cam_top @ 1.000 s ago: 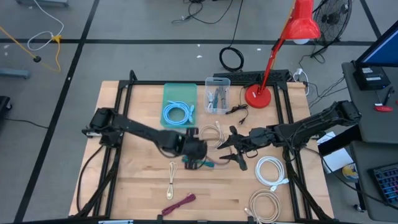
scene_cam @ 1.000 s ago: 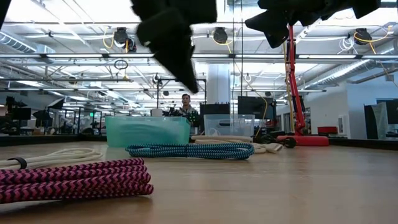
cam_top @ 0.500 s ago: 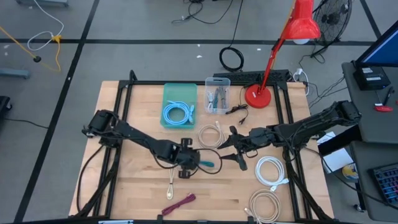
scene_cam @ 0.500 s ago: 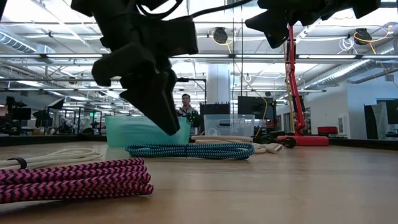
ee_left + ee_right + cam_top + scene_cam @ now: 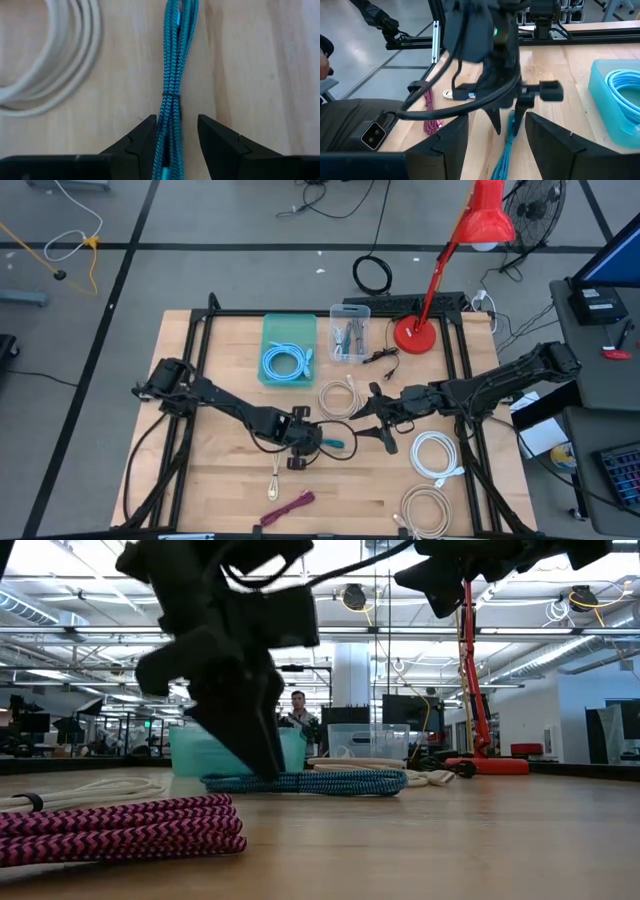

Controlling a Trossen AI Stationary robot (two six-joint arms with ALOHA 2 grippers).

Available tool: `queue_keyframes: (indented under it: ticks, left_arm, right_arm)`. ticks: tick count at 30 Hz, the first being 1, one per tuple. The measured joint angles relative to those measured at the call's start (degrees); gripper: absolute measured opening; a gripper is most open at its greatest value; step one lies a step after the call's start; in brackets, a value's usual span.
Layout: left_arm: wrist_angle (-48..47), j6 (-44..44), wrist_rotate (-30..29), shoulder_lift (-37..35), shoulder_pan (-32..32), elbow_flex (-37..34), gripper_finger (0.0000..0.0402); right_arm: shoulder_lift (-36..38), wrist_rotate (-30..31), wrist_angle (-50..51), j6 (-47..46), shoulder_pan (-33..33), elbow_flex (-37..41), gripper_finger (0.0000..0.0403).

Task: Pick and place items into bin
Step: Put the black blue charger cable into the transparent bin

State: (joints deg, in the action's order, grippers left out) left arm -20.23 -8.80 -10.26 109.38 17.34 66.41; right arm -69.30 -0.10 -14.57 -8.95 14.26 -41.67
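Note:
A teal braided cord (image 5: 175, 60) lies flat on the wooden table near its middle. My left gripper (image 5: 176, 120) is open, low over the cord's left end (image 5: 322, 445), one finger on each side and the cord running out between them. The low view shows its fingertips (image 5: 262, 762) down at the cord (image 5: 320, 781). To the right, my right gripper (image 5: 372, 420) hovers open above the table with nothing between its fingers. The teal bin (image 5: 289, 330) stands at the far side with a light blue coil (image 5: 286, 363) inside. My left gripper comes from above, slanting down, its fingers lying along the teal cord near the cord's left end. One finger (image 5: 147, 132) stands right against the cord's side (image 5: 167, 125), and there is a gap to the other. Whether it touches the cord, I cannot tell.
A cream coil (image 5: 340, 395) lies just beyond the cord. A white coil (image 5: 438, 455) and a beige coil (image 5: 425, 510) lie near right. A maroon cord (image 5: 290, 505) and a cream bundle (image 5: 276, 480) lie near the front. A clear bin (image 5: 350, 332) and a red lamp (image 5: 415, 330) stand at the back.
My left gripper has come down toward the teal cord and a little toward the table's near edge, tipping more steeply downward. Its fingertips now stand on either side of the cord. The cord has not moved.

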Motion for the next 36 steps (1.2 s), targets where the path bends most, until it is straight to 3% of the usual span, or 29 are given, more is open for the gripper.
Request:
queue_keyframes:
  ticks: [8, 10, 14, 18, 25, 30, 33, 36]
  left_arm:
    - [2.7, -1.4, 2.4, 4.4, 0.0, 0.2, 0.0143]
    - [2.6, -2.4, 2.3, 4.4, 0.0, 0.2, 0.0120]
    - [2.0, -3.1, 3.0, 2.1, 0.0, 0.1, 0.0027]
    - [-0.2, -5.5, -0.1, -0.7, 0.3, -0.2, 0.0019]
    - [-1.2, -8.6, -15.8, -9.4, 3.8, -0.2, 0.0011]
    - [1.7, -9.6, -32.0, -15.8, 7.0, -0.1, 0.0011]
    - [8.7, -5.7, -39.4, -17.9, 8.6, -0.1, 0.0011]
    - [17.6, 0.8, -42.8, -19.1, 9.9, -0.1, 0.0011]
  right_arm:
    - [0.0, 0.0, 0.3, -0.4, 0.0, 0.0, 0.0187]
    - [0.0, 0.0, 0.3, -0.4, 0.0, 0.0, 0.0187]
    - [0.0, 0.0, 0.3, -0.4, 0.0, 0.0, 0.0187]
    - [0.0, 0.0, 0.3, -0.5, 0.0, 0.0, 0.0187]
    - [0.0, 0.2, -0.2, -0.7, 0.0, 0.0, 0.0187]
    - [-0.3, 1.8, -4.7, 0.5, 0.0, 0.0, 0.0187]
    - [-1.9, 3.4, -10.7, 2.4, 0.0, 0.0, 0.0187]
    - [-5.3, 3.4, -19.5, 4.7, 0.0, -0.1, 0.0187]
